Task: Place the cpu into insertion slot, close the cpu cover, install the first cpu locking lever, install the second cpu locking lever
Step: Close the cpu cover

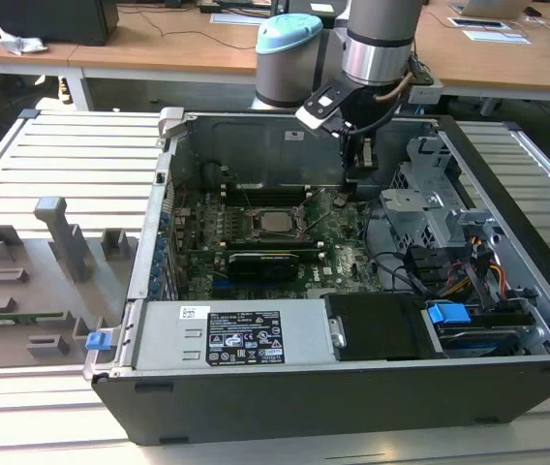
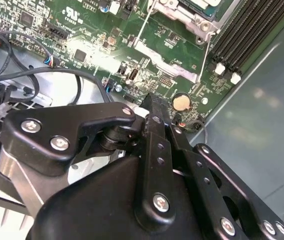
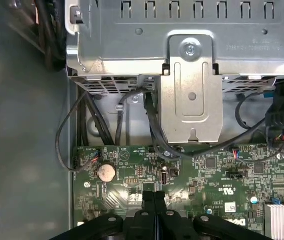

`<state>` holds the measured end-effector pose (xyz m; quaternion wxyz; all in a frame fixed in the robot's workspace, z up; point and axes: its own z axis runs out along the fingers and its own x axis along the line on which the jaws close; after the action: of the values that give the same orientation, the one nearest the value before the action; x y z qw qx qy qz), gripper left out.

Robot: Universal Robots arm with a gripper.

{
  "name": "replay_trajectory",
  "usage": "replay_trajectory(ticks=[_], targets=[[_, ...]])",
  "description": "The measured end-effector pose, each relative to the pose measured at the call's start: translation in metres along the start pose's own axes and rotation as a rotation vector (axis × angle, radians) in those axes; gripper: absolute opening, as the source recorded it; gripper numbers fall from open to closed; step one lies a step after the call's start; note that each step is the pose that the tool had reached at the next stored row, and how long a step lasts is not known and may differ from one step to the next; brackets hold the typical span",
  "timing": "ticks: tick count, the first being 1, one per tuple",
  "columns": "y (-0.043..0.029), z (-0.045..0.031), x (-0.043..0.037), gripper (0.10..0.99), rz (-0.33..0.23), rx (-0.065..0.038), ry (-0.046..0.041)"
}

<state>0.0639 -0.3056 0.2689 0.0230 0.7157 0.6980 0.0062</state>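
The cpu (image 1: 277, 221) lies flat in the middle of the green motherboard, dull silver top up. The cpu cover (image 1: 259, 222) frames it as a thin metal rim; the insertion slot beneath them is hidden. One corner of the cover (image 2: 196, 19) shows in the second wrist view, with two thin wire levers (image 2: 141, 27) sticking out from it over the board. My gripper (image 1: 355, 182) hangs over the board's back corner, toward the exterior view's right of the cpu. Its black fingers are shut together on nothing in both wrist views (image 2: 150, 103) (image 3: 154, 196), just above the board near a coin battery (image 3: 106, 172).
A silver drive cage (image 3: 192, 75) with black cables (image 3: 152, 125) stands close beside the gripper. Long black memory slots (image 2: 242, 30) run next to the cover. A black card (image 1: 265, 260) and the power supply (image 1: 236, 334) lie nearer the front. A grey fixture tray (image 1: 33, 281) sits outside the case.
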Motion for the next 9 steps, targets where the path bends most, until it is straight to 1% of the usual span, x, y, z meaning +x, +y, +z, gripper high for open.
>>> replay_trajectory(ticks=[3,4,5,6,7,9], targets=[[-0.0002,0.0063,0.0001,0.106,0.0,0.0,-0.0001],[0.0001,0.0087,0.0002,0.106,0.0,0.011,-0.0004],[0.0034,0.0099,0.0003,0.106,-0.001,0.038,-0.0012],[0.0074,0.0108,0.0007,0.106,-0.002,0.062,-0.0017],[0.0098,0.0122,0.0011,0.106,-0.002,0.081,-0.0016],[0.0095,0.0146,0.0011,0.106,-0.007,0.081,0.0019]])
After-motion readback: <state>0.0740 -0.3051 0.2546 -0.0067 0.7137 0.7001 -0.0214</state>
